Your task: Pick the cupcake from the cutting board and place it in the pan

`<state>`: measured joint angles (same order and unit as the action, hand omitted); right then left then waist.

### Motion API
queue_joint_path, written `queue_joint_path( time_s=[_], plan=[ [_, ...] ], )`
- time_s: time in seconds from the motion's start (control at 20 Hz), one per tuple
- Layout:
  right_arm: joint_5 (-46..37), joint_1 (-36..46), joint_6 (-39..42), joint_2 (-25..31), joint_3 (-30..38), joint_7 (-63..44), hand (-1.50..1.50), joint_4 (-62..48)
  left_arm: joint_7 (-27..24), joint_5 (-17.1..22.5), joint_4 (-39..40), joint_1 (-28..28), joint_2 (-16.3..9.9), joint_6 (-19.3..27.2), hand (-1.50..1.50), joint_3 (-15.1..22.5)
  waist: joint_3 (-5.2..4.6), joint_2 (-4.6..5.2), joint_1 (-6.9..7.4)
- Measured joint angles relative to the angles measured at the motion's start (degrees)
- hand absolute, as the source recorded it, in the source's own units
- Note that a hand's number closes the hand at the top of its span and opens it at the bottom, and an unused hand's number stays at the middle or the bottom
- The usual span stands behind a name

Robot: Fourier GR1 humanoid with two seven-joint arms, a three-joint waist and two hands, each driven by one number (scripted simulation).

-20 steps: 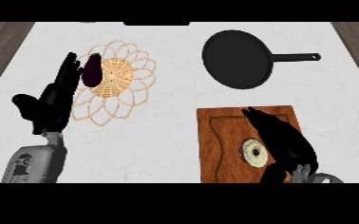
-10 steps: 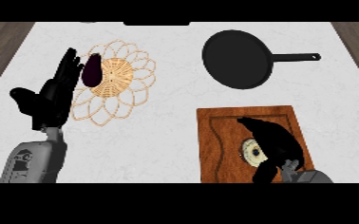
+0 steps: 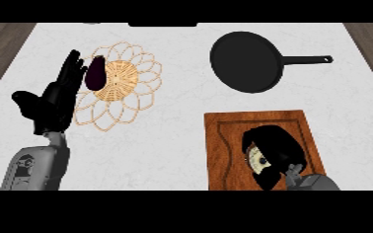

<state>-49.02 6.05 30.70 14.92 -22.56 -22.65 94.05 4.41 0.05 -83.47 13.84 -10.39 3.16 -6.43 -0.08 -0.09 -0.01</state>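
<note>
The cupcake (image 3: 256, 160) sits on the wooden cutting board (image 3: 227, 133) at the lower right; only a pale sliver of it shows. My right hand (image 3: 275, 150) lies over it with fingers curled round it, hiding most of it. The black pan (image 3: 245, 62) rests at the upper right, its handle (image 3: 306, 59) pointing right, well apart from the board. At the left edge my left hand (image 3: 53, 101) stands open, fingers up.
A woven wicker trivet (image 3: 116, 92) lies at the left with a dark purple eggplant (image 3: 95, 74) on its upper left part, right beside my left hand. White marble counter (image 3: 175, 128) spreads between trivet, board and pan.
My right hand has slid left and down over the cupcake and its fingers have curled round it. The left hand has barely moved.
</note>
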Motion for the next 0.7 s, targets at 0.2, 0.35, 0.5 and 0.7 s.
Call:
queue_joint_path(
  time_s=[0.2, 0.35, 0.5, 0.7],
  plan=[
    [-3.47, 2.48, 0.37, -6.94, -8.74, -3.15, 1.5, -1.14, 0.71, 0.05, -1.15, -0.46, 0.04, -0.46, 0.0, 0.48, -0.01, 0.03, 0.69],
    [-3.89, 5.27, -1.56, -10.92, -17.53, -6.76, 1.5, -3.67, 0.43, 0.17, -0.34, 0.32, -0.2, -0.78, 0.0, 0.25, -0.02, 0.11, 1.23],
    [-2.84, 7.69, -6.98, -12.98, -24.29, -11.11, 1.5, -5.43, 0.2, -0.23, 0.09, 0.55, 0.07, -0.36, 0.0, 0.28, 0.04, 0.14, 1.03],
    [-6.6, 11.4, -14.38, -14.18, -27.02, -13.31, 1.5, -3.22, 0.92, -0.09, -0.92, -0.06, -0.07, -0.36, 0.0, 0.12, 0.08, 0.0, 0.78]
  ],
)
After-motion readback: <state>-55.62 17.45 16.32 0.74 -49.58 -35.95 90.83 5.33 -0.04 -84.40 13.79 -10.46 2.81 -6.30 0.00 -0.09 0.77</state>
